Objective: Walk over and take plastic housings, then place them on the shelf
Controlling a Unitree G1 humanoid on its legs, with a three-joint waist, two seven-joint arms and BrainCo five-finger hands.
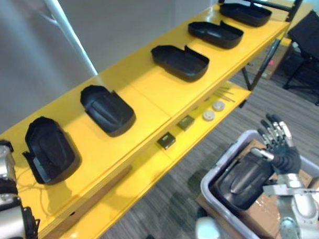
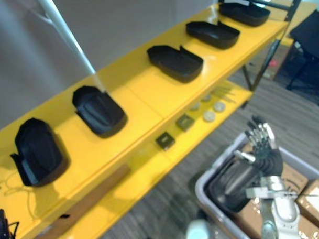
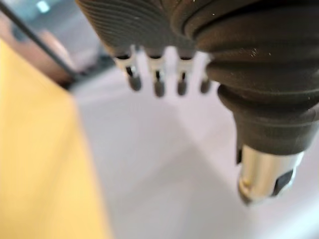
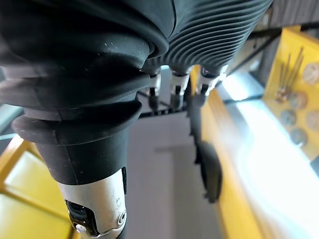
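Observation:
Several black plastic housings lie in a row along the top of the yellow shelf (image 1: 148, 91), from one at the near left (image 1: 50, 149) to one at the far right end (image 1: 246, 13). Another black housing (image 1: 240, 184) lies in a grey bin (image 1: 208, 185) at the lower right. My right hand (image 1: 279, 144) is held over the bin's far side, high above that housing, open with its fingers straight forward and its thumb well above the housing. My left hand (image 3: 239, 59) hangs beside the shelf's near left end, its fingers straight and holding nothing.
The shelf's lower level carries two small dark blocks (image 1: 166, 141), round discs (image 1: 208, 115) and a wooden plank (image 1: 99, 192). Cardboard boxes (image 1: 314, 185) sit in the bin. A black chair (image 1: 309, 41) stands at the far right on the grey floor.

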